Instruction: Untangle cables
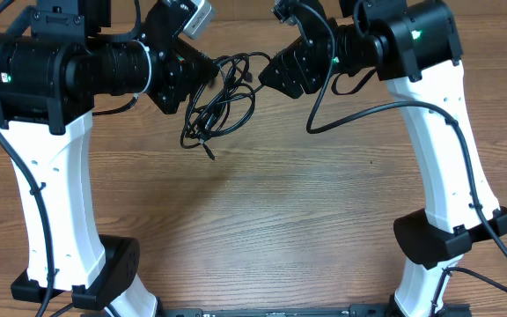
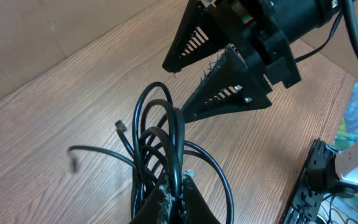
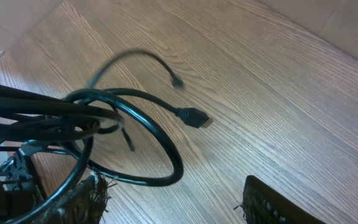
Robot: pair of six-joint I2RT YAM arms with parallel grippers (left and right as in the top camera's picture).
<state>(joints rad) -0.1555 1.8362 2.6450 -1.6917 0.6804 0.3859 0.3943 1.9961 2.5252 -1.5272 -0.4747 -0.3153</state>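
The cables (image 1: 223,99) are a tangle of thin black loops hanging above the far middle of the table, with plug ends dangling at the lower left. My left gripper (image 1: 208,69) is shut on the bundle's top; in the left wrist view its jaws (image 2: 178,198) pinch a strand of the cables (image 2: 160,134). My right gripper (image 1: 266,76) is open just right of the loops, and it also shows in the left wrist view (image 2: 211,73). In the right wrist view its fingers (image 3: 176,202) are wide apart, with a cable loop (image 3: 135,134) and a plug (image 3: 194,118) in front of them.
The wooden table (image 1: 280,202) lies below. Thicker black arm wires (image 1: 359,114) hang by the right arm. The arm bases stand at the front left (image 1: 104,273) and front right (image 1: 447,233).
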